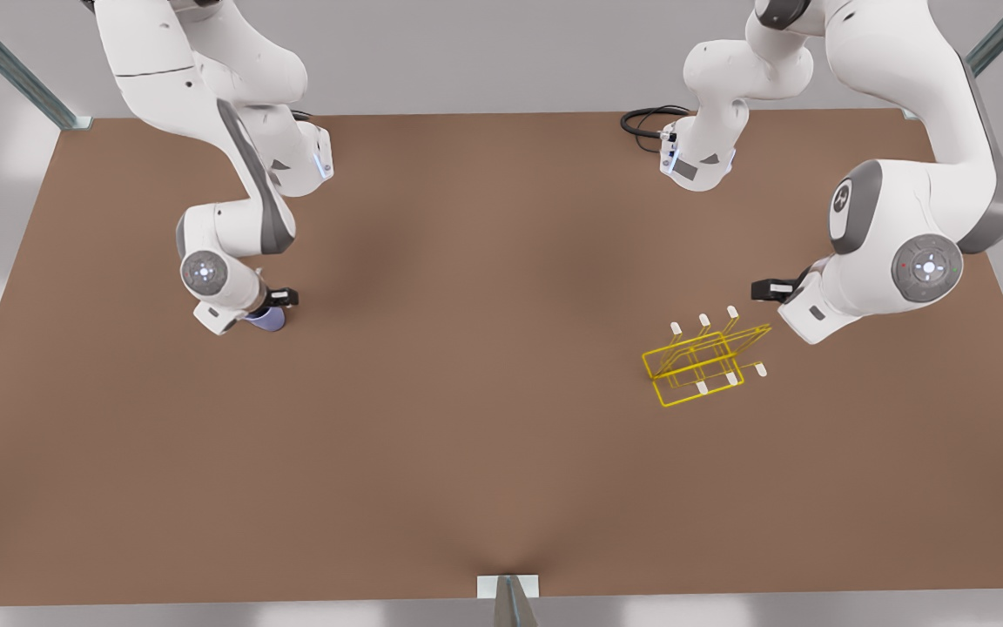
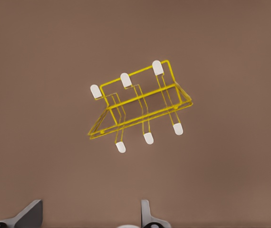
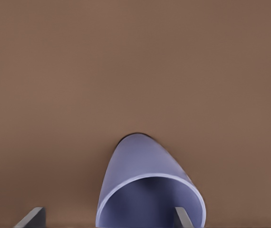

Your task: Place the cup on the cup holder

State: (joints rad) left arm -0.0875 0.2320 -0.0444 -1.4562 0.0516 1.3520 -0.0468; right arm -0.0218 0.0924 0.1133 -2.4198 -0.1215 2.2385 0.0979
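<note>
Right gripper down at the cup, left gripper waiting above the cup holder.

In the front view, the right gripper sits low over the cup at the front view's left, well apart from the yellow cup holder on the brown table; the left gripper hangs near the rack. The left wrist view gives what that angle hides: 6 white-capped prongs on the cup holder, fingers spread, nothing held. The right wrist view shows the cup upright with its mouth open towards the camera, 1 finger reaching over the rim and the other outside the wall (spread, not yet pinching). Best to close squarely on that wall before lifting.
</note>
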